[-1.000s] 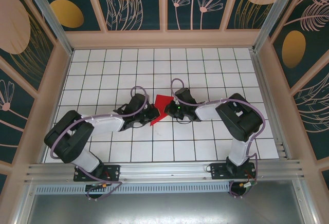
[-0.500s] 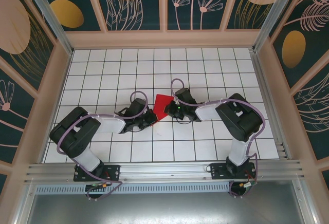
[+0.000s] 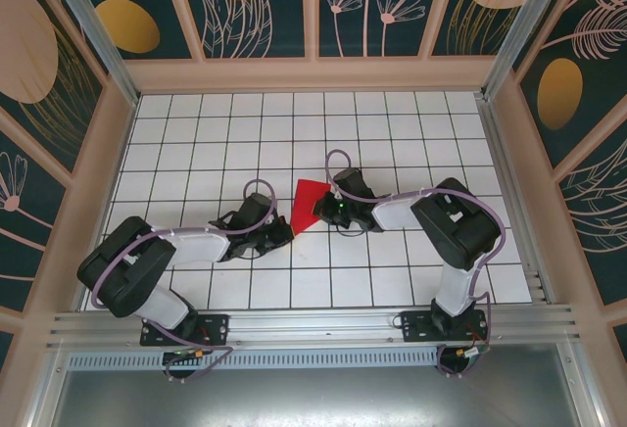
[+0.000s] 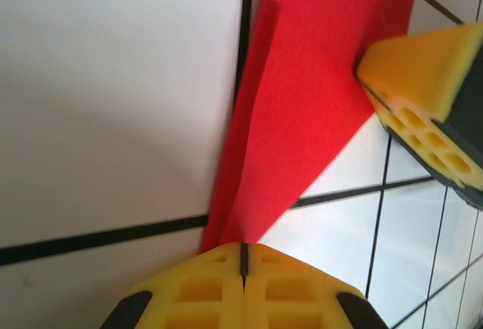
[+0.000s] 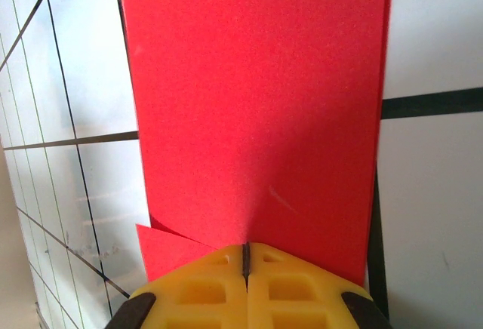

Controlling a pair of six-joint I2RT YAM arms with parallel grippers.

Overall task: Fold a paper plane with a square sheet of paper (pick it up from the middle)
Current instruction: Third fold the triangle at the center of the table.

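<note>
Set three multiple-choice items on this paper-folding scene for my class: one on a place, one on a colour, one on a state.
1. Where is the folded red paper?
A. at the far left corner of the table
B. between the left gripper and the right gripper
C. on the metal rail

2. What colour are the finger pads?
A. blue
B. green
C. yellow

3. How is the left gripper?
A. shut, resting on the paper's narrow tip
B. wide open above it
C. shut, well clear of it

Key:
1 B: the top view shows the paper flanked by both grippers.
2 C: both wrist views show yellow pads.
3 A: the left wrist view shows the closed fingertips resting on the tip.
</note>
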